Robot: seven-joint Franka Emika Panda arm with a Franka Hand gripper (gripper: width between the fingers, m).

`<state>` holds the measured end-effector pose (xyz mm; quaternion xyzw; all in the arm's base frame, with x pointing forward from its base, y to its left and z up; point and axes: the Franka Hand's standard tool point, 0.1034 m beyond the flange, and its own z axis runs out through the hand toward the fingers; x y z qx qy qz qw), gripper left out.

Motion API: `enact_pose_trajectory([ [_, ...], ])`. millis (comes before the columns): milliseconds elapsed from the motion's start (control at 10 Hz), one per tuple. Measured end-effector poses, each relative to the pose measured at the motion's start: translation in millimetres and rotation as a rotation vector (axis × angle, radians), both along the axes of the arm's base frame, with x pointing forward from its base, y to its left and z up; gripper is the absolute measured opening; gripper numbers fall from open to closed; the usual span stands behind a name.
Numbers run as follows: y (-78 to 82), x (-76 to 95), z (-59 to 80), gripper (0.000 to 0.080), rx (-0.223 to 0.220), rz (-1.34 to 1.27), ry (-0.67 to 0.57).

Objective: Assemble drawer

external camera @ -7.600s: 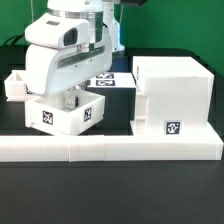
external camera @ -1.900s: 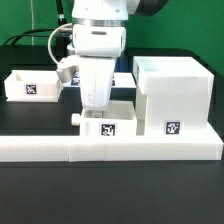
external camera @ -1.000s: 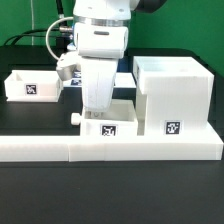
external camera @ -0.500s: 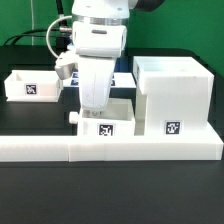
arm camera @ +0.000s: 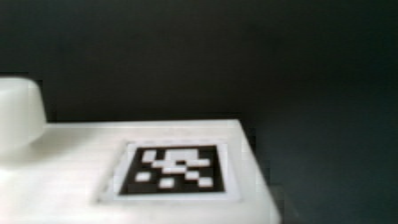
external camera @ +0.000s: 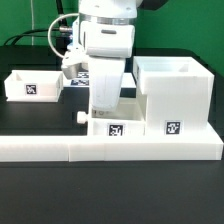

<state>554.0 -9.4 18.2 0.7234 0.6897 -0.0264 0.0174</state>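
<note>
One housing (external camera: 175,95), one near tray (external camera: 113,128) beside it, one far tray (external camera: 30,86)

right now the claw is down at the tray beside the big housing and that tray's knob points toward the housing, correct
No. The claw is at the tray beside the housing, but the exterior view shows the tray's knob pointing away from the housing, toward that view's left.

place: robotics lab | signs: robot arm (external camera: 105,45), black table (external camera: 110,195), square tag (external camera: 172,128) on white housing (external camera: 176,88)
</note>
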Motion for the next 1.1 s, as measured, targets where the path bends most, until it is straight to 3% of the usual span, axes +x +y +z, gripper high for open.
enact_pose_trajectory([
  [1100,3.0,-1.9,-6.3,0.0042,0.01,-0.022,-0.034],
])
